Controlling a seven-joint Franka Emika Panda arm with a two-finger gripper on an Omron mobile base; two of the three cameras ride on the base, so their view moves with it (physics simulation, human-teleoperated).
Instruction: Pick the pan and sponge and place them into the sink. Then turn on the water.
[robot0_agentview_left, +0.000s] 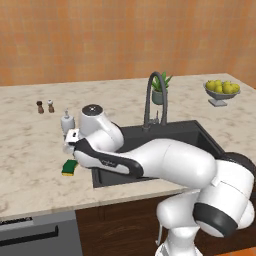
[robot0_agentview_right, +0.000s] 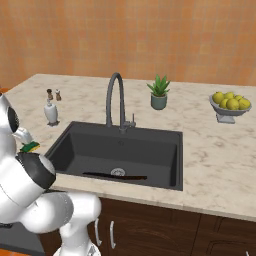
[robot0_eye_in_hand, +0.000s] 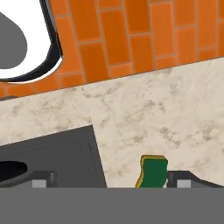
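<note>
The yellow sponge (robot0_agentview_left: 70, 167) with its green top lies on the counter just left of the sink (robot0_agentview_left: 200, 134). My gripper (robot0_agentview_left: 70, 149) hangs open right above it, fingers pointing down. In the hand view the sponge (robot0_eye_in_hand: 153, 171) sits close to the right fingertip (robot0_eye_in_hand: 186, 179), with nothing between the jaws of the gripper (robot0_eye_in_hand: 112, 179). From the right base view the sponge (robot0_agentview_right: 30, 146) shows beside the gripper (robot0_agentview_right: 23, 136). The black pan (robot0_agentview_right: 115, 176) lies flat in the sink (robot0_agentview_right: 75, 137), near the drain. Water is out of view at the arched faucet (robot0_agentview_right: 114, 95).
A white soap dispenser (robot0_agentview_left: 67, 121) stands just behind the gripper, with two small shakers (robot0_agentview_left: 45, 106) farther back left. A potted plant (robot0_agentview_right: 159, 93) stands behind the sink and a bowl of lemons (robot0_agentview_right: 230, 105) at the right. The counter's front edge runs close below the sponge.
</note>
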